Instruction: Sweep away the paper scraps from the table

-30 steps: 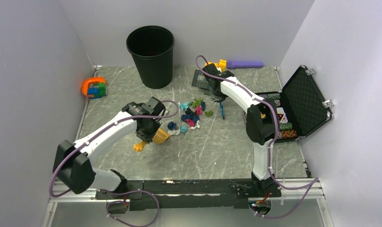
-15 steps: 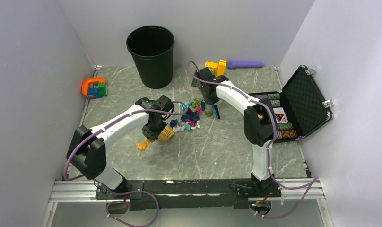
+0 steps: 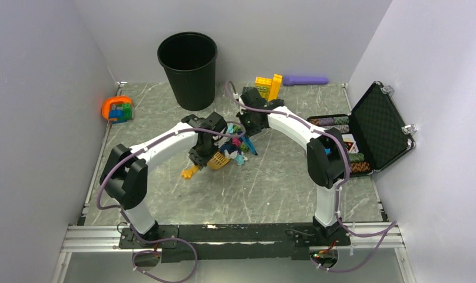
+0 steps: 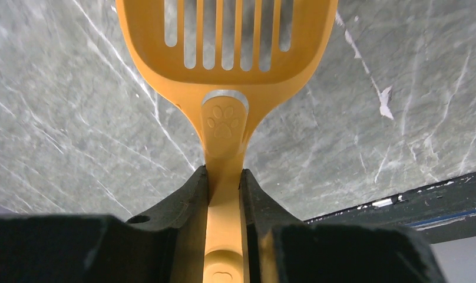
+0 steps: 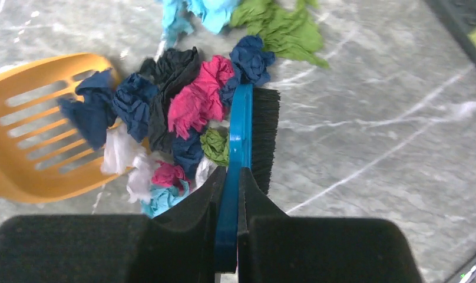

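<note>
The right gripper [image 5: 228,177] clamps the blue brush [image 5: 241,118], whose long axis points straight out from the fingers. The paper scraps [image 5: 194,100] lie heaped along its bristle-free side, mid-way on the table [image 5: 371,118]. They partly overlap the orange scoop [image 5: 35,153] that the left gripper [image 4: 224,177] grips.

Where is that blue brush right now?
In the right wrist view the blue brush is clamped in the right gripper, pressed against the right side of the paper scraps, with the orange scoop on their far side.
</note>
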Action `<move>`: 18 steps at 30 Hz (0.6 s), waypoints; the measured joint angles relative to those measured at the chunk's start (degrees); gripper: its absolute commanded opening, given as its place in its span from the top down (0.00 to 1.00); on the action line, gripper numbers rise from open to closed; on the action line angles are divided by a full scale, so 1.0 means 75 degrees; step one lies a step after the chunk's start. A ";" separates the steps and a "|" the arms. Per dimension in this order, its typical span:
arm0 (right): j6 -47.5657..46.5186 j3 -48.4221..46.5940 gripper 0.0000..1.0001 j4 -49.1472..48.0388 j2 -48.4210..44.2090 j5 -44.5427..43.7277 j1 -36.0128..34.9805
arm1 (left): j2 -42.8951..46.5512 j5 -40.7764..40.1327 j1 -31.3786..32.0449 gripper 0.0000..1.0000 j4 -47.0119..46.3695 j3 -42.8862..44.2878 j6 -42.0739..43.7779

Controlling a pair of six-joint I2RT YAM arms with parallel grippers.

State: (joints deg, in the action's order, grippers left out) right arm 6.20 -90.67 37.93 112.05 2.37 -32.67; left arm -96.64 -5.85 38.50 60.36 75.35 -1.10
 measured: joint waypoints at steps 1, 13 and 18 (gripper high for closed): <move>0.0000 0.0000 1.00 -0.0006 0.0000 0.0073 -0.0085 | -0.0070 0.0006 0.0012 1.00 -0.0009 0.0085 0.0029; 0.0303 -0.0207 1.00 0.0023 0.0047 0.0414 -0.0635 | -0.0545 0.0245 0.0055 1.00 0.0073 0.0676 0.0227; 0.0399 -0.0093 1.00 -0.0017 -0.0070 0.0618 -0.0618 | -0.0344 0.0391 0.0058 1.00 -0.0510 0.0201 0.0198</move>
State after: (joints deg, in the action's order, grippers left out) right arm 9.19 -91.37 37.80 111.53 7.01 -37.30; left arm -99.22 -2.92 38.94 56.53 76.86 0.38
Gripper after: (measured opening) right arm 0.127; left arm 0.256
